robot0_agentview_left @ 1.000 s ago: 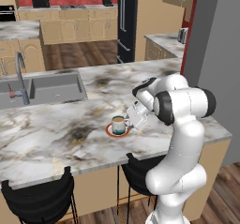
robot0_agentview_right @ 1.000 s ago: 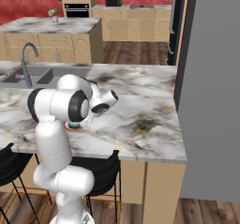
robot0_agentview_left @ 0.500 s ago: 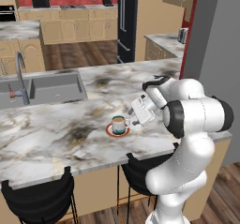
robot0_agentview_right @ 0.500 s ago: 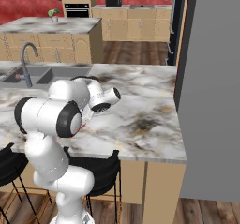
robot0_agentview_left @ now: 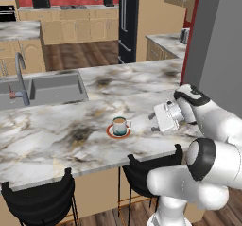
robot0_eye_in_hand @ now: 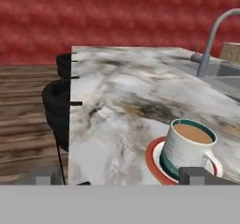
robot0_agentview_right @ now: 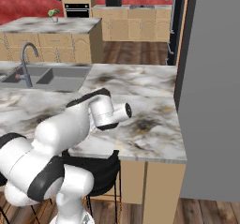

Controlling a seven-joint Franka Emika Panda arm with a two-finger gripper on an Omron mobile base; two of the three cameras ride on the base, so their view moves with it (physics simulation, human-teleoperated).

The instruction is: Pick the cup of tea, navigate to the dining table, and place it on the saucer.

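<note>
The cup of tea (robot0_agentview_left: 120,125), a white mug with a teal lower band and brown tea inside, stands upright on the orange-rimmed saucer (robot0_agentview_left: 110,133) on the marble dining table (robot0_agentview_left: 71,135). My gripper (robot0_agentview_left: 156,118) hovers to the right of the cup, a short way off, pointing towards it. In the hand view the cup (robot0_eye_in_hand: 187,145) and saucer (robot0_eye_in_hand: 152,157) lie at the lower right. The gripper (robot0_eye_in_hand: 119,178) is open, its fingertips (robot0_eye_in_hand: 44,178) wide apart with nothing between them, and it does not touch the cup.
A sink (robot0_agentview_left: 47,85) with a curved faucet (robot0_agentview_left: 20,78) is set in the table's left part. Black bar stools (robot0_agentview_left: 40,201) stand along the near edge. A tall grey wall (robot0_agentview_left: 217,40) rises at the right end of the table.
The hand has drawn back to the right, away from the cup, while the elbow swung down and forward. The cup stays on the saucer. The jaws stay open.
</note>
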